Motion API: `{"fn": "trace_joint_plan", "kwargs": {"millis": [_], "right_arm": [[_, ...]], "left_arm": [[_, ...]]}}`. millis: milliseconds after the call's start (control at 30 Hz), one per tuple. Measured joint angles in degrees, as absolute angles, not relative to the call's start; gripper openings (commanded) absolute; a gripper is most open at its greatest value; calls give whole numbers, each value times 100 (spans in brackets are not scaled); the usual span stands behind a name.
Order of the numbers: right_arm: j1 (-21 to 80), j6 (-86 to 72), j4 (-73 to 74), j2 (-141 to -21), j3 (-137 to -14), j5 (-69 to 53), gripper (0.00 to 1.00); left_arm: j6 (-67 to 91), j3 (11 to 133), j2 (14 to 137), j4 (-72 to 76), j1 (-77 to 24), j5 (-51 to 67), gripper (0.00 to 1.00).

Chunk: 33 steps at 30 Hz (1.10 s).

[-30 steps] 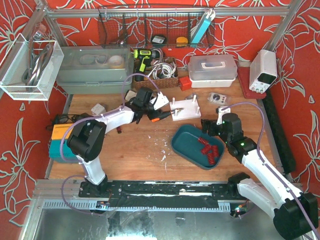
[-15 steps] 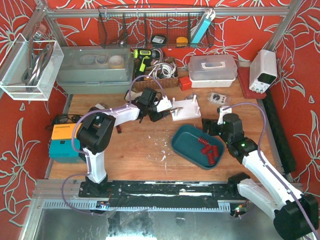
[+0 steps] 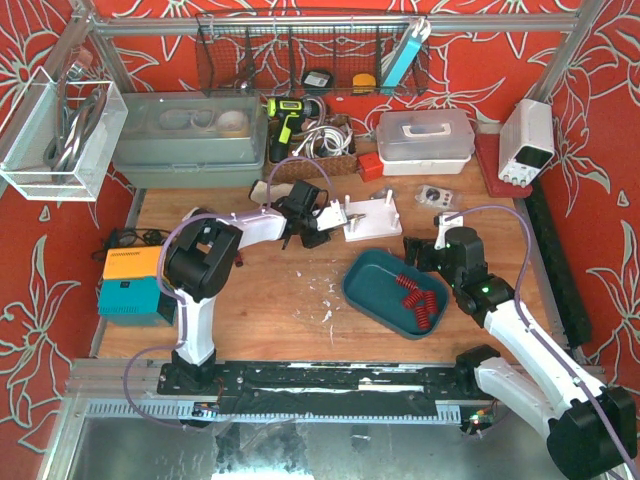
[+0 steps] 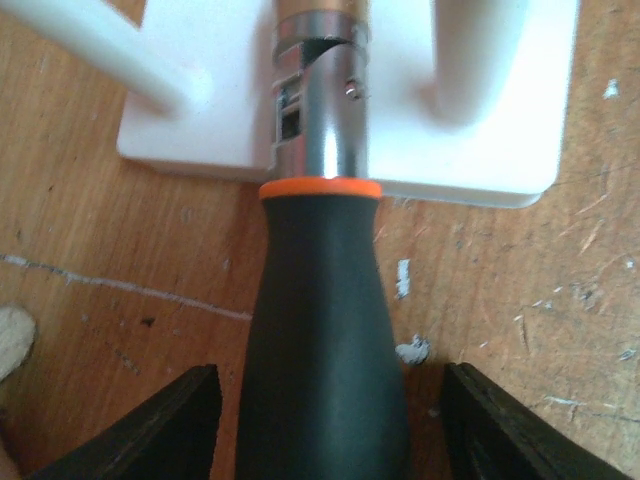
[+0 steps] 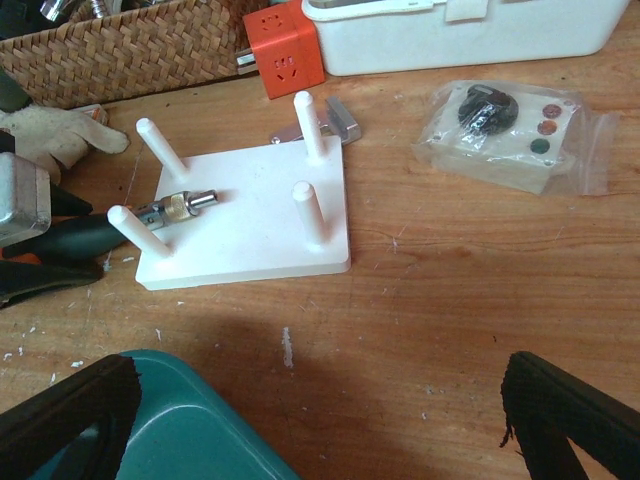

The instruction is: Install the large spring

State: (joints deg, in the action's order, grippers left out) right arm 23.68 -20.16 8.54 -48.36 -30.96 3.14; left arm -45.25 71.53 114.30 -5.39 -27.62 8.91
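– So, where is the large spring lying now?
– It is lying in the teal tray (image 3: 362,292), among the red springs (image 3: 415,298) at the tray's right side, just beside the right gripper (image 5: 320,368). From above I am not managing to tell which one is the large one.
– How many are you counting?
– I am counting at least 3 springs, but they are overlapping, so I cannot be sure. On the white peg board (image 5: 262,225), 4 upright pegs (image 5: 307,208) are standing, 1 near each corner, and all 4 are looking bare. 1 black-handled driver (image 4: 325,330) is resting with its metal tip on the board, between the 2 pegs nearest the left gripper (image 4: 325,372).
– How are you expecting the spring to handle?
– I am judging it as light, stiff across the coils but giving along its length. The round wire is probably slipping easily, and the coils may be hooking on their neighbours. I am suggesting a gentle pinch across the coils near the middle, leaving 1 end free for a peg.
– And the fingers?
– The right fingers (image 5: 60,420) are standing wide apart with nothing between them. The left gripper is keeping 1 finger on each side of the driver handle. Thin gaps are showing there, so it is not clamping yet.
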Motion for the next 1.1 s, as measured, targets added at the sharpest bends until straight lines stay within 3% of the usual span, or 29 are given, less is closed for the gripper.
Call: {"fn": "trace_joint_plan", "kwargs": {"millis": [333,733,1100], "right_arm": [[2368,-2023,851,-4838,-3094,366,99],[2368,-2023,851,-4840,-3063,408,99],[2368,-2023,849,-4869,-3055,458,99]], "left_arm": [[-4578,7175,11467,-523,-2786,888,24],[-4517,6707,11196,-154,-2821,945,0],[-4106,6401,10619,491,-2825,921,0]]}}
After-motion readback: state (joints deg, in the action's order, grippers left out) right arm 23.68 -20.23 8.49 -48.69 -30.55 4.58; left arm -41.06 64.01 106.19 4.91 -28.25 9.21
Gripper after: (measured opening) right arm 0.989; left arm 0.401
